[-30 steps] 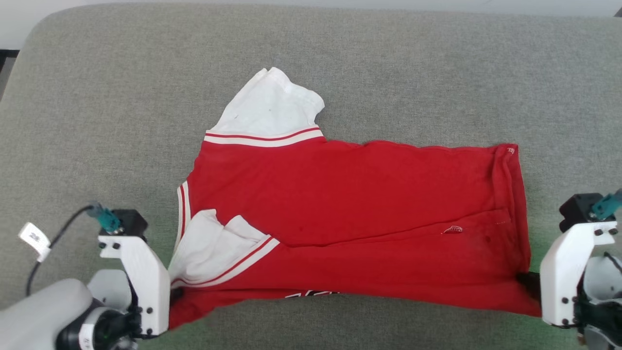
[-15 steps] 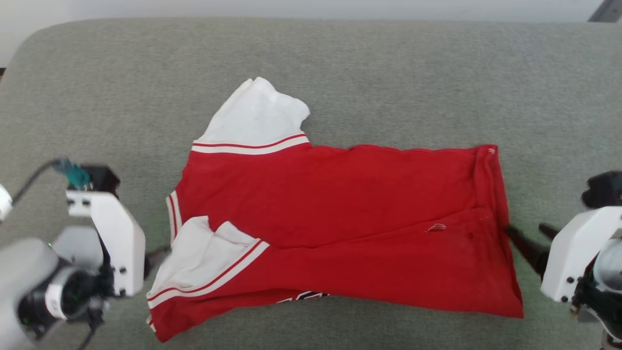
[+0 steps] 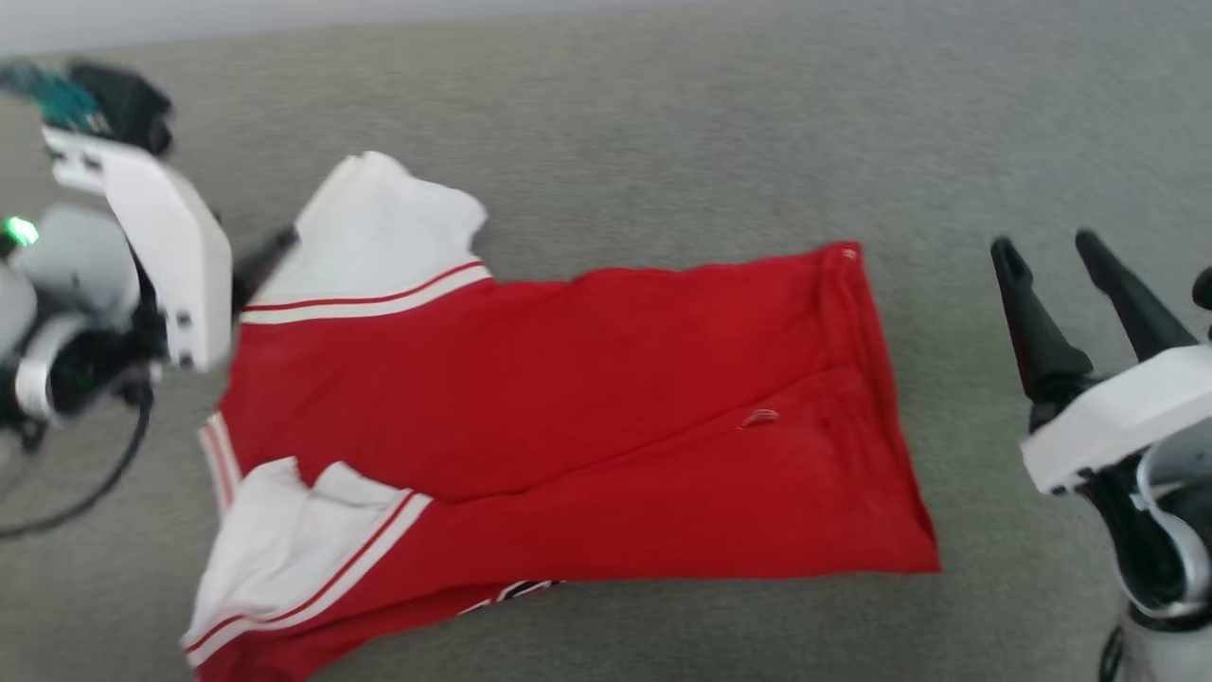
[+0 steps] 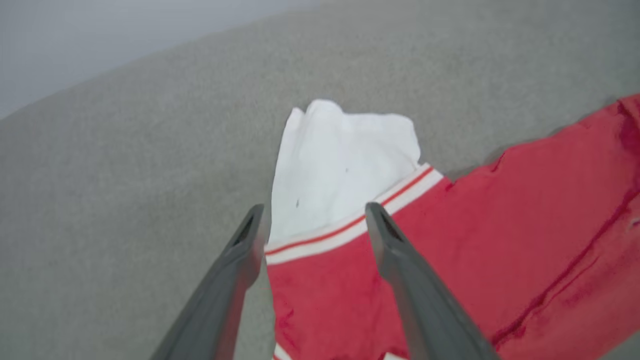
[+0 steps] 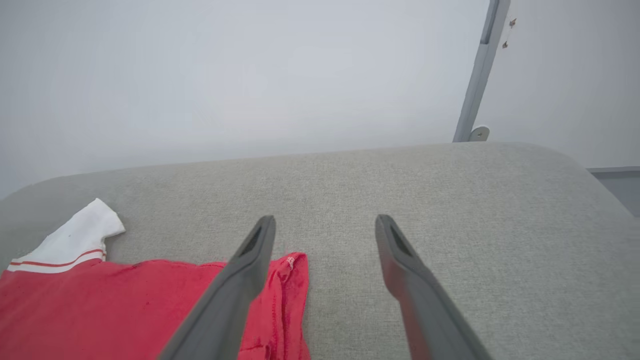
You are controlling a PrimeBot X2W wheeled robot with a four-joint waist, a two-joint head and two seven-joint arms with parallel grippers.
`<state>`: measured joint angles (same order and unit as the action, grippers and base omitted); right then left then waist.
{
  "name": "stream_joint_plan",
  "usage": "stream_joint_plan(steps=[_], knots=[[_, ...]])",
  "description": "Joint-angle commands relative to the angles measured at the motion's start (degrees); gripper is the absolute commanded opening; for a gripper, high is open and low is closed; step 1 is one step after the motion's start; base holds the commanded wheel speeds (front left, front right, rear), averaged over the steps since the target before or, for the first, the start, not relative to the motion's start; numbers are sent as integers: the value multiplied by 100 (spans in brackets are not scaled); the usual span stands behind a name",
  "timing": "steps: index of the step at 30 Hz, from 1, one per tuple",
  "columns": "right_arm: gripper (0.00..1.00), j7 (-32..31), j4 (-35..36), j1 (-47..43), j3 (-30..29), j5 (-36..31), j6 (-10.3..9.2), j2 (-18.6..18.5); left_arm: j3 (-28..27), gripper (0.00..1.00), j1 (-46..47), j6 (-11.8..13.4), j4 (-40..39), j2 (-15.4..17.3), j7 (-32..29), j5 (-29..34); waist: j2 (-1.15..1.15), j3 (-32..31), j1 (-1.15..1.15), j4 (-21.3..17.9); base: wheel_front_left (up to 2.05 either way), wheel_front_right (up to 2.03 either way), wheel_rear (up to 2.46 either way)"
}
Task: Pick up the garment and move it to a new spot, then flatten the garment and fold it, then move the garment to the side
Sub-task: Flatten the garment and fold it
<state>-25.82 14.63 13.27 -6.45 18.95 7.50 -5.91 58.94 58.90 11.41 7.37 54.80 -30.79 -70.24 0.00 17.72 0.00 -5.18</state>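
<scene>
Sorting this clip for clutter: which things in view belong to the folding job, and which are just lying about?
Job in hand:
- garment, lying on the cushion
- left gripper, open above the white sleeve
- right gripper, open, off the hem

Just there:
- grey cushion, the work surface
- pole by the wall
- cable on the left arm

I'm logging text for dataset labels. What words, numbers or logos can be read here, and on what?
No text here can be read.
On the garment, near edge: a sliver of black-and-white print, mostly tucked under the fabric; unreadable.
On its red fabric: a small tag, too small and blurred to read.
</scene>
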Motion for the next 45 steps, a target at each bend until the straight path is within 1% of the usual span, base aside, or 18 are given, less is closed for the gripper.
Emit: stream_joint_plan(steps=[1, 6, 10, 12, 17, 20, 22, 24, 25, 26, 30, 31, 34, 37, 42, 43, 44, 45], knots=[[100, 149, -38, 64, 31, -13, -1, 24, -12, 100, 92, -75, 117, -75, 33, 14, 0, 126, 0, -200, 0, 0, 0], [100, 1043, -359, 323, 300, -180, -1, 119, -29, 100, 479, -539, 1080, -374, 47, 147, 0, 340, 0, -595, 0, 0, 0], [100, 1344, -605, 471, 434, -136, -1, 176, 24, 100, 727, -839, 1792, -560, -43, 181, 0, 500, 0, -827, 0, 0, 0], [100, 1341, -704, 517, 524, -113, -1, 185, 60, 100, 815, -936, 2126, -674, -104, 210, 0, 574, 0, -907, 0, 0, 0], [100, 1043, -877, 614, 725, -20, -1, 158, 140, 100, 1030, -1162, 2837, -841, -251, 263, 0, 799, 0, -1038, 0, 0, 0], [100, 881, -944, 724, 833, 56, -1, 119, 199, 100, 1134, -1247, 3182, -938, -281, 352, 0, 931, 0, -1058, 0, 0, 0], [100, 732, -1039, 835, 932, 98, -1, 90, 241, 100, 1156, -1272, 3431, -1064, -321, 379, 0, 999, 0, -1048, 0, 0, 0], [100, 546, -1143, 1016, 1030, 165, -1, 67, 312, 100, 1153, -1281, 3696, -1200, -501, 350, 0, 1057, 0, -1015, 0, 0, 0], [100, 416, -1240, 1096, 1076, 188, -1, 66, 363, 37, 1166, -1308, 3793, -1271, -571, 376, 0, 1084, 0, -997, 0, 0, 0], [100, 260, -1324, 1195, 1161, 202, -1, 28, 396, 0, 1209, -1312, 3898, -1343, -600, 416, 0, 1112, 0, -972, 0, 0, 0], [100, -191, -1640, 1567, 1348, 333, -2, -25, 456, 0, 1315, -1387, 4122, -1556, -706, 459, 0, 1178, 0, -887, 0, 0, 0], [100, -535, -1860, 1835, 1502, 383, -1, -105, 467, 0, 1426, -1444, 4228, -1717, -665, 496, 0, 1212, 0, -804, 0, 0, 0], [100, -1131, -2236, 2216, 1727, 448, -1, -218, 481, 0, 1570, -1525, 4378, -1943, -577, 538, 0, 1245, 0, -670, 0, 0, 0], [100, -1710, -2645, 2560, 1955, 504, -1, -324, 504, 0, 1673, -1601, 4547, -2118, -517, 529, 0, 1263, 0, -548, 0, 0, 0], [100, -2521, -3352, 3029, 2507, 843, 1, -388, 523, 0, 1791, -1728, 4750, -2352, -399, 542, 0, 1272, 0, -390, 0, 0, 0], [48, -2672, -3480, 3097, 2651, 879, 5, -435, 526, 0, 1799, -1746, 4782, -2389, -377, 534, 0, 1267, 0, -365, 0, 0, 0], [0, -2779, -3575, 3153, 2763, 906, 5, -500, 529, 0, 1804, -1760, 4819, -2419, -346, 531, 0, 1257, 0, -336, 0, 0, 0], [0, -2869, -3661, 3218, 2825, 927, 5, -566, 523, 0, 1813, -1780, 4861, -2447, -304, 525, 0, 1245, 0, -309, 0, 0, 0]])
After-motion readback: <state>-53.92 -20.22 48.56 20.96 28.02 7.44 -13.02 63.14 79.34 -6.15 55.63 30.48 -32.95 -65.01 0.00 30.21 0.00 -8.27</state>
